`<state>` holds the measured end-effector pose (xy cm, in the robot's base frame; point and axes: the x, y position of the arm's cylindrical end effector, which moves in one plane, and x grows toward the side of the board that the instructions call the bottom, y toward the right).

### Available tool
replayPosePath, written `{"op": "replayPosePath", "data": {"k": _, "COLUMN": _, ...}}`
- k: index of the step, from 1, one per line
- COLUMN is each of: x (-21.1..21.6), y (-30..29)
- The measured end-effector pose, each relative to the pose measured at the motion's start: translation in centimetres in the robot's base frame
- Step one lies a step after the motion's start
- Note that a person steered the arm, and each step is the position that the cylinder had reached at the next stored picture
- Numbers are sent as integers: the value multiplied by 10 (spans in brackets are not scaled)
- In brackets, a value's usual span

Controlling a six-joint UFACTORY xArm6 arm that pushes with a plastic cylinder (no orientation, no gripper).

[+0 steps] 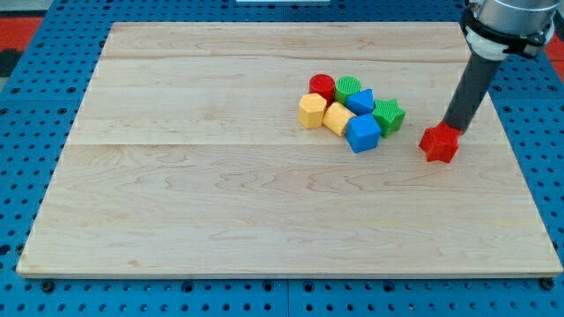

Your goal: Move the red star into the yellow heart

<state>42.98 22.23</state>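
1. Where the wooden bench (220, 202) was inspected, its whole left half and the broad strip along the view's bottom lay open; every block sat right of centre, toward the view's top.
2. Red star (440, 143) stood alone near the bench's right edge, well apart from the cluster.
3. Yellow hexagon (311, 111) sat at the cluster's left end, touching the yellow heart (338, 118).
4. My tip (452, 129) met the star's upper right side. As end effector, the rod had no jaws, so it grasped nothing.
5. Cluster also held a red cylinder (322, 87), a ribbed green block (348, 88), two blue blocks (361, 100) (362, 134) and a green star-like block (389, 115), all packed together.
6. Bench surface showed pale planks with visible seams; a blue perforated board (35, 106) surrounded it.
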Motion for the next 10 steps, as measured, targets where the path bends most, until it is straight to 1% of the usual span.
{"op": "replayPosePath", "data": {"k": 1, "x": 16, "y": -10}}
{"op": "replayPosePath", "data": {"k": 3, "x": 69, "y": -24}}
{"op": "replayPosePath", "data": {"k": 4, "x": 75, "y": -57}}
{"op": "replayPosePath", "data": {"k": 5, "x": 70, "y": -123}}
{"op": "replayPosePath", "data": {"k": 6, "x": 99, "y": -137}}
{"op": "replayPosePath", "data": {"k": 7, "x": 118, "y": -159}}
{"op": "replayPosePath", "data": {"k": 8, "x": 104, "y": -183}}
{"op": "replayPosePath", "data": {"k": 9, "x": 86, "y": -188}}
{"op": "replayPosePath", "data": {"k": 10, "x": 98, "y": -188}}
